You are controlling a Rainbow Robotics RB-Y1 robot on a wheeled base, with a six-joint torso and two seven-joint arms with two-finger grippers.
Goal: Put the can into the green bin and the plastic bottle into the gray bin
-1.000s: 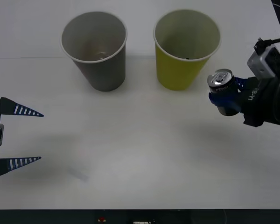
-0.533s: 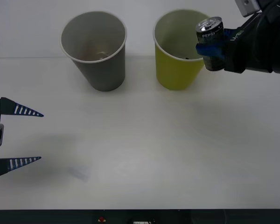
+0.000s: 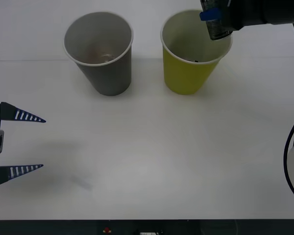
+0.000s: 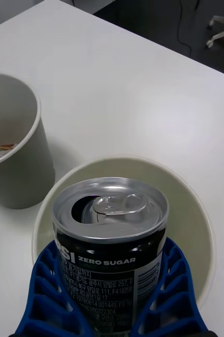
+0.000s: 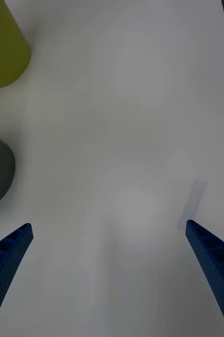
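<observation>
Jaws, right gripper point(image 4: 112, 295): closed on the can point(image 4: 111, 237), blue fingers point(image 4: 43, 295) clasping its sides so it hangs upright.
Jaws, left gripper point(image 3: 20, 142): spread wide, holding nothing, parked at the front view's left edge, clear of the work.
Can: at upper right of the front view, over the green cup point(image 3: 193, 54), above the mouth, ready for a drop.
Gray cup point(image 3: 100, 51): upright beside the green one, something indistinct lying inside.
Table point(image 3: 152, 156): white.

can point(image 4: 111, 237) upright above green bin point(image 4: 196, 210)
</observation>
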